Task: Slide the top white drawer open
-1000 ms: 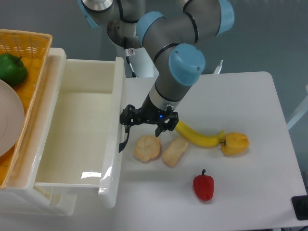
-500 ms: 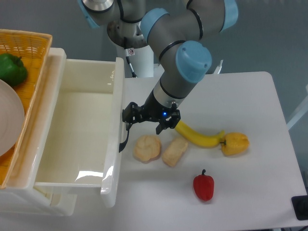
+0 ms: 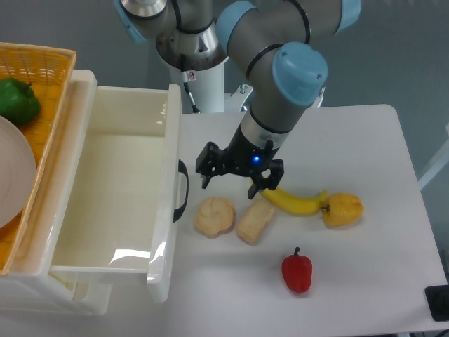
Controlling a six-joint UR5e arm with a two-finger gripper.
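Observation:
The top white drawer (image 3: 112,196) stands pulled far out of the cabinet, its deep cream tray bare inside. Its curved black handle (image 3: 182,189) shows on the front face at the right. My gripper (image 3: 229,181) hangs just right of the handle, clear of it, above the table. Its two fingers are spread apart with nothing between them, so it is open.
A yellow wicker basket (image 3: 52,84) with a green pepper (image 3: 17,100) and a white plate (image 3: 14,175) sits on the cabinet at left. Two bread pieces (image 3: 215,215), a banana (image 3: 295,201), a yellow pepper (image 3: 342,209) and a red pepper (image 3: 297,272) lie right of the drawer.
My gripper has let go of the black handle and drawn back to the right, away from the drawer front. The drawer stays pulled out.

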